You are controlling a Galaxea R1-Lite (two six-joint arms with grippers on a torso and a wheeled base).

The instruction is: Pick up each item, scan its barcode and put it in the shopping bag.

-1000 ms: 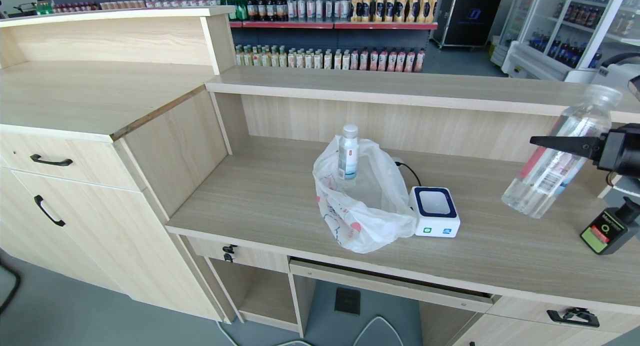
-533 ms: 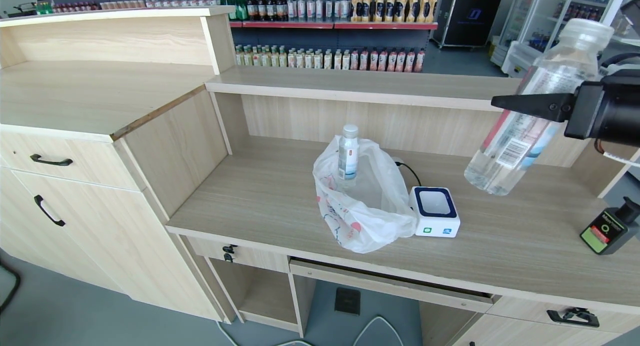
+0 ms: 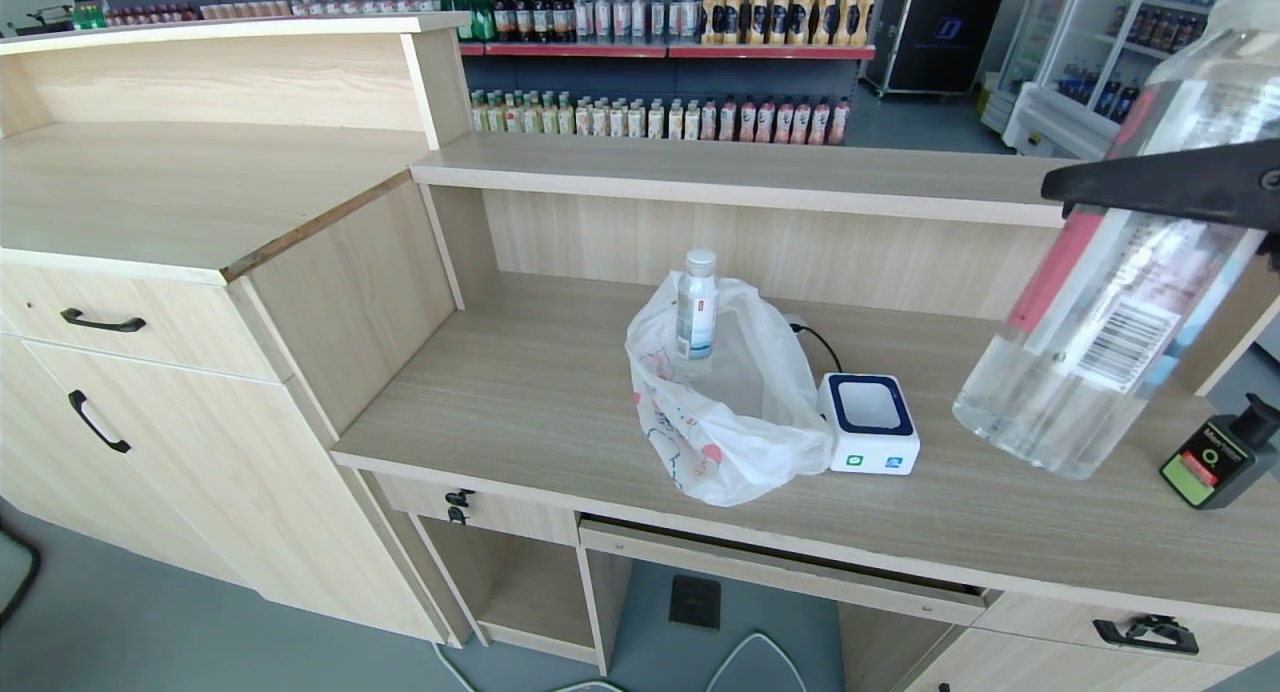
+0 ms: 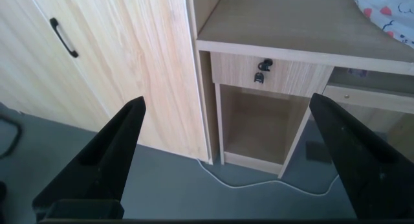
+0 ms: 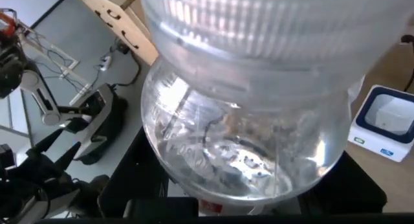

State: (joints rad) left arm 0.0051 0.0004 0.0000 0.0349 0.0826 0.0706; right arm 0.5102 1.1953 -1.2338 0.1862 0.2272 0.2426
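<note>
- Water bottle (image 3: 1060,392) pinched in right gripper (image 3: 1180,184), tilted, barcode (image 3: 1125,344) showing.
- Scan step, likely: next, barcode must face scanner (image 3: 870,422), then shopping bag (image 3: 715,442).
- Left gripper (image 4: 228,102) fingers spread, empty.

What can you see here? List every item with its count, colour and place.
counter: 1, light wood, across the front
shopping bag: 1, white, printed, mid-counter
bagged bottle: 1, clear, white cap, upright in the shopping bag
scanner: 1, white with dark blue frame, right of the bag
held bottle: 1, clear, red-striped label, tilted above the counter's right side
pump bottle: 1, black, green and red label, counter's right end
shelf drinks: many, mixed colours, aisle behind the counter
left gripper: 1, black, open, raised in front of the counter
right gripper: 1, black, shut on the held bottle
</note>
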